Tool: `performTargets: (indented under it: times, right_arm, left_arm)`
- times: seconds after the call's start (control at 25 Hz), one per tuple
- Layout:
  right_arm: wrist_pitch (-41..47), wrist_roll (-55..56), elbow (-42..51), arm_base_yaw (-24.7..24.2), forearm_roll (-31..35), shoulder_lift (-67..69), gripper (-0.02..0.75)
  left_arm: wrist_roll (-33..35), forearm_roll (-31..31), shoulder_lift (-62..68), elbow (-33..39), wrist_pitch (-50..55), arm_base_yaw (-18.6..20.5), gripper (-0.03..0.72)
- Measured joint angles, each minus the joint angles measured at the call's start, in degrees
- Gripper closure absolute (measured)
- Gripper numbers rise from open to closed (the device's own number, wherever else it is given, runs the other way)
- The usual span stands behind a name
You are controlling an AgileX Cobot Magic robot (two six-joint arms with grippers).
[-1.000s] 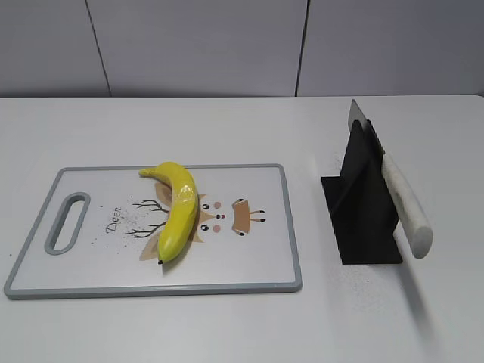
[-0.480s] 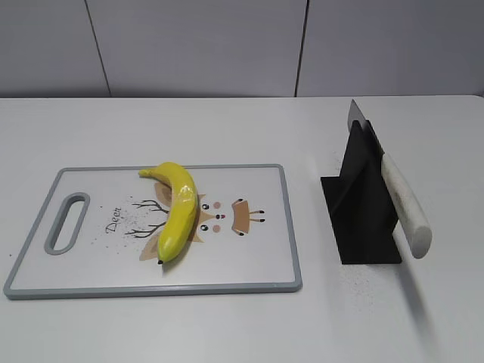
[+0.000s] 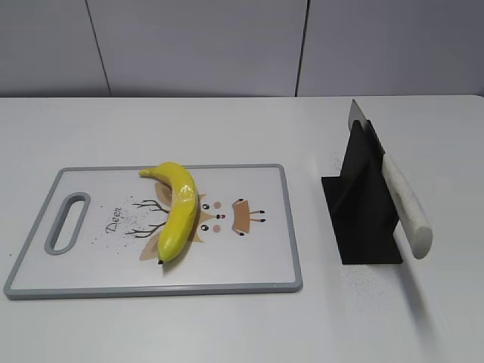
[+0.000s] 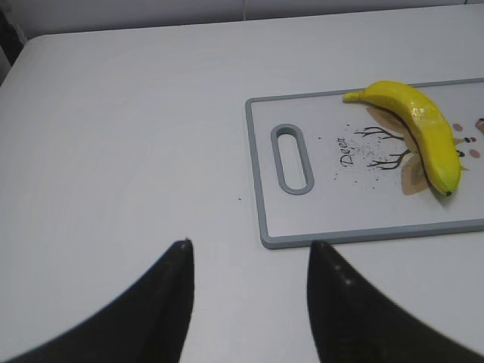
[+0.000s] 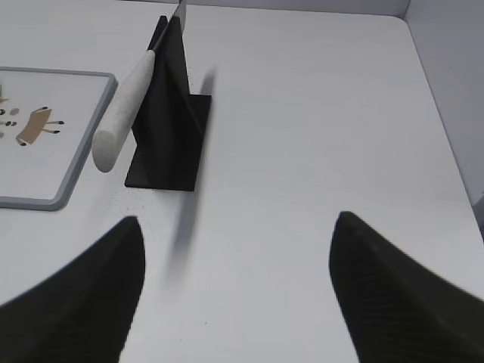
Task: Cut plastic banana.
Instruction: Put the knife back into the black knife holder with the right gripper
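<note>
The plastic banana (image 3: 176, 210) lies on the cutting board (image 3: 249, 276), long axis running front to back, stem away from me. Right of the board, the knife (image 5: 125, 112) leans in its black stand (image 5: 170, 113), handle toward my right pincer (image 5: 234, 283), which is nearer it. Both pincers, my left pincer (image 4: 249, 299) too, are spread and empty.

One word can be read — "Deer", in slanted dark script on the cutting board (image 3: 249, 249), printed at about 9 o'clock from the cartoon deer face (image 3: 223, 215) and just beside the antler drawing — and it shows in the left wrist view as well.
</note>
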Motion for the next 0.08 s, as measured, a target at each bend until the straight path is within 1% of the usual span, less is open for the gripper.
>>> performTargets:
  times: [0.08]
  right_arm:
    - [0.0,0.0,0.0,-0.06,0.0,0.0,0.164]
  left_arm:
    - [0.0,0.0,0.0,0.0,0.0,0.0,0.221]
